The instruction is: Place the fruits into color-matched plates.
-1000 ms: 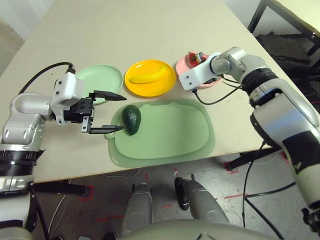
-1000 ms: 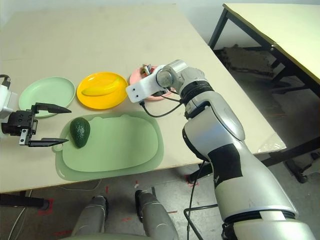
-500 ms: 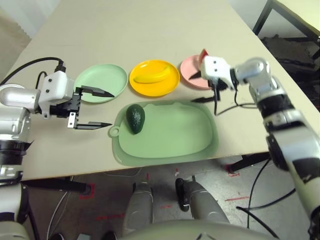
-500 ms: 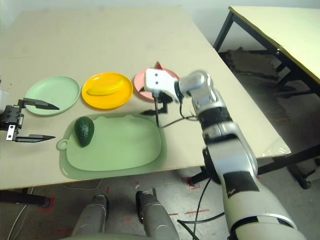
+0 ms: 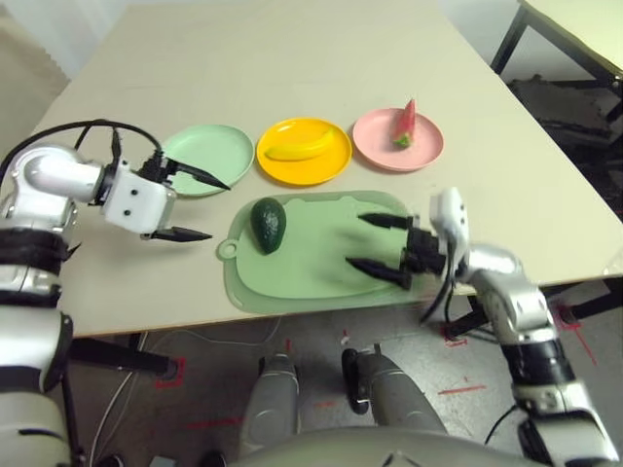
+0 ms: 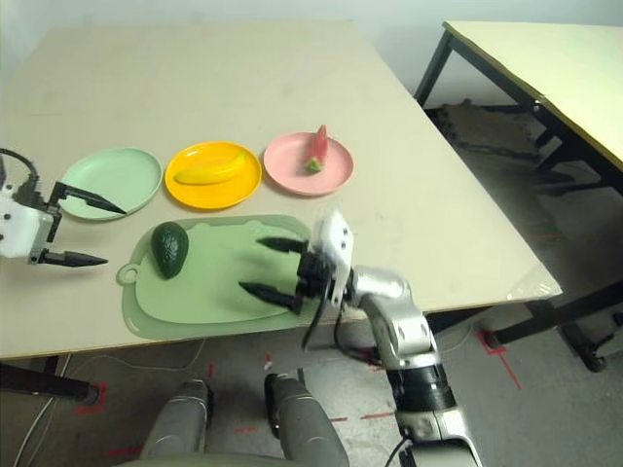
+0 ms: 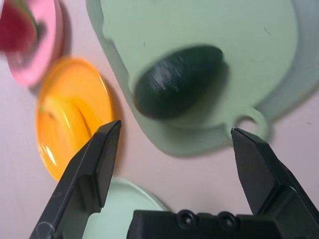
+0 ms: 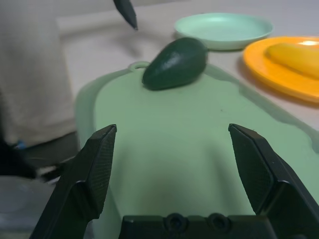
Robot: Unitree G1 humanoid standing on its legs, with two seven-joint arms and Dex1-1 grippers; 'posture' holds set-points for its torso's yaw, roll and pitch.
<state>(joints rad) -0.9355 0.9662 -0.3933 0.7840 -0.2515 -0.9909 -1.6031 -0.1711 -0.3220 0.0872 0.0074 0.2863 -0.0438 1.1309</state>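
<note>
Avocado point(image 5: 268, 223) sits on the light-green cutting mat point(image 5: 321, 282), at the mat's left end near the handle hole. Not on any plate. It lies on its side, narrow end pointing toward the robot.

Banana point(image 5: 295, 149) is on the yellow-orange plate point(image 5: 331, 167). Watermelon wedge point(image 5: 405, 125) stands on the pink plate point(image 5: 375, 146), rind edge toward the robot, toward the plate's right side. Mint green plate point(image 5: 224, 148) has no fruit on it.

Plates are in a row on the bench point(image 5: 292, 58) behind the mat: mint green at left, yellow-orange in the middle, pink at right. Yellow-orange and pink are near each other but not touching.

Left hand point(image 5: 192, 206) is open, nothing between the fingers. It hovers just left of the mat, fingers pointing right toward the avocado; upper fingertip point(image 5: 216, 183) is over the near edge of the mint green plate. The left wrist view looks down on the avocado between the two fingers, clear of both.

Right hand point(image 5: 370, 243) is open wide, empty. It hangs over the right part of the mat, fingers pointing left, roughly level. In the right wrist view the avocado lies well ahead of the fingers, mat surface in between.
</note>
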